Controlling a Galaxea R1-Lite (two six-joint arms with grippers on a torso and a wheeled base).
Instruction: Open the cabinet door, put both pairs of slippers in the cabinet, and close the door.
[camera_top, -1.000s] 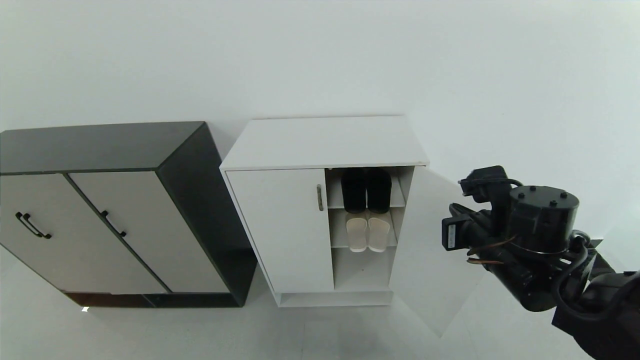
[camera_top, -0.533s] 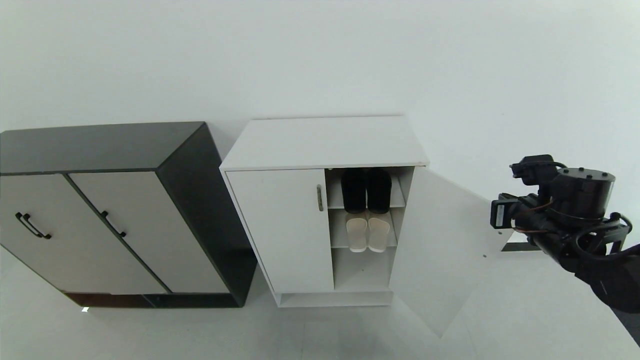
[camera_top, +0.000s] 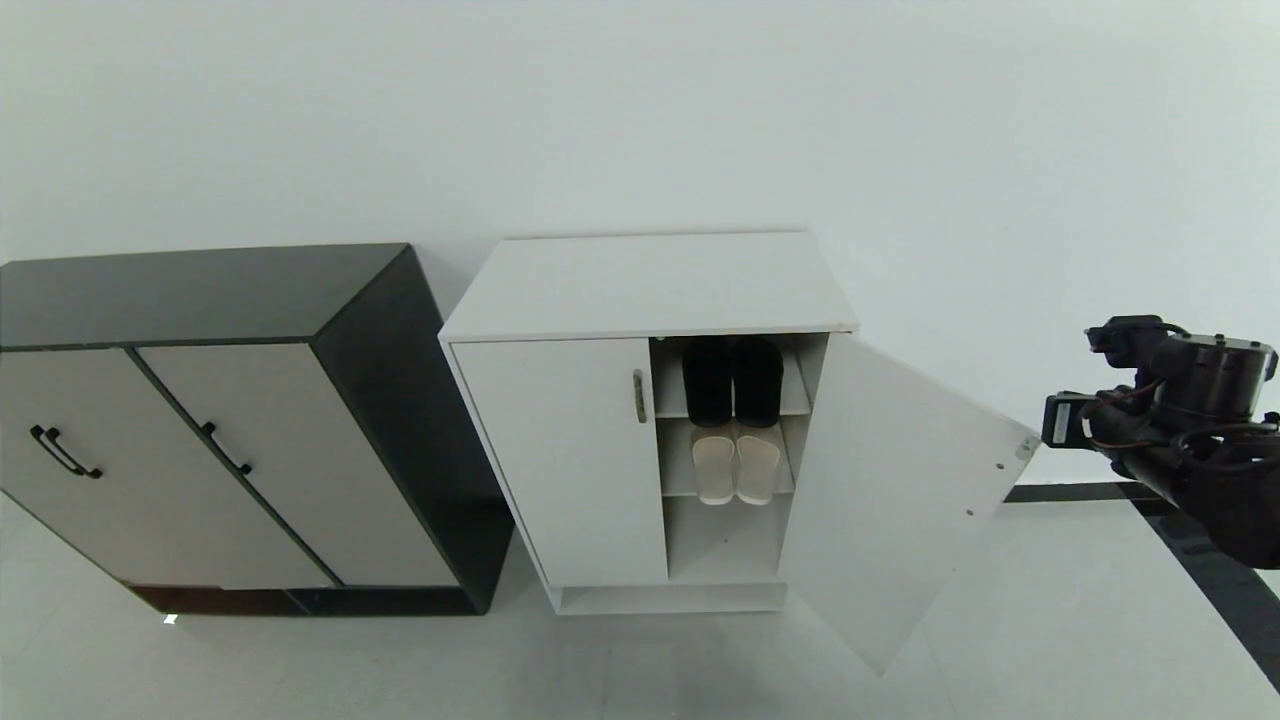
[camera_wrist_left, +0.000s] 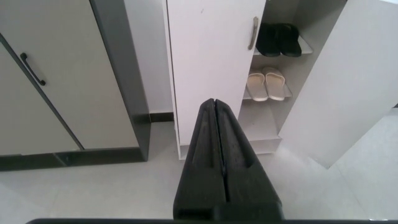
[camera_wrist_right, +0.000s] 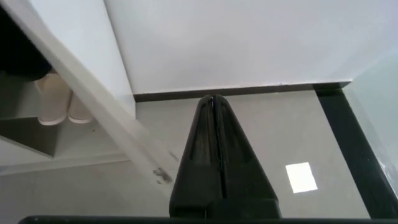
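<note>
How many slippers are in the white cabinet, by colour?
black slippers: 2
cream slippers: 2
total: 4

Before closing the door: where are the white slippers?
In the head view, the white slippers sit on the middle shelf of the white cabinet, right half, below the black slippers.
</note>
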